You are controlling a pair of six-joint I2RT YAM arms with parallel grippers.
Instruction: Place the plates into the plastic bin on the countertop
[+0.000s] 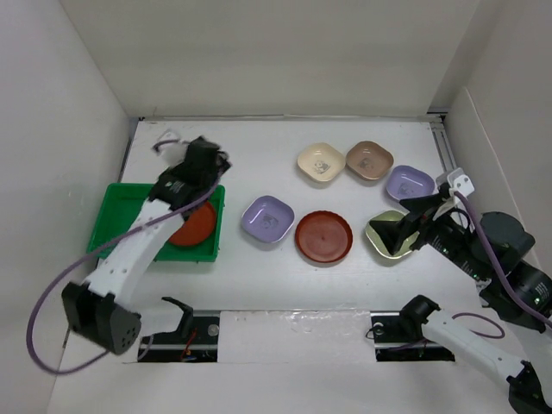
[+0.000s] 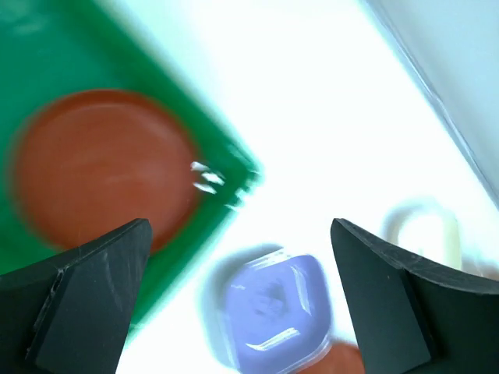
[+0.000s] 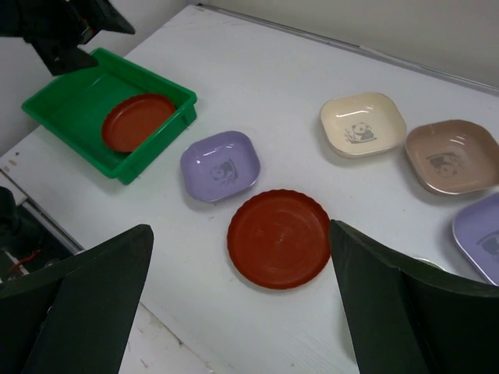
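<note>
Our left gripper point(image 2: 240, 232) hangs spread wide and empty above the green bin point(image 1: 116, 216), one red-brown plate point(image 1: 200, 228) inside; right gripper point(image 3: 240, 228) gapes over the olive plate point(image 1: 378, 235).

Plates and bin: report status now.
Left end effector open, above bin corner. Right end effector open, empty. One red plate binned, six on counter. Nothing blocking.
</note>
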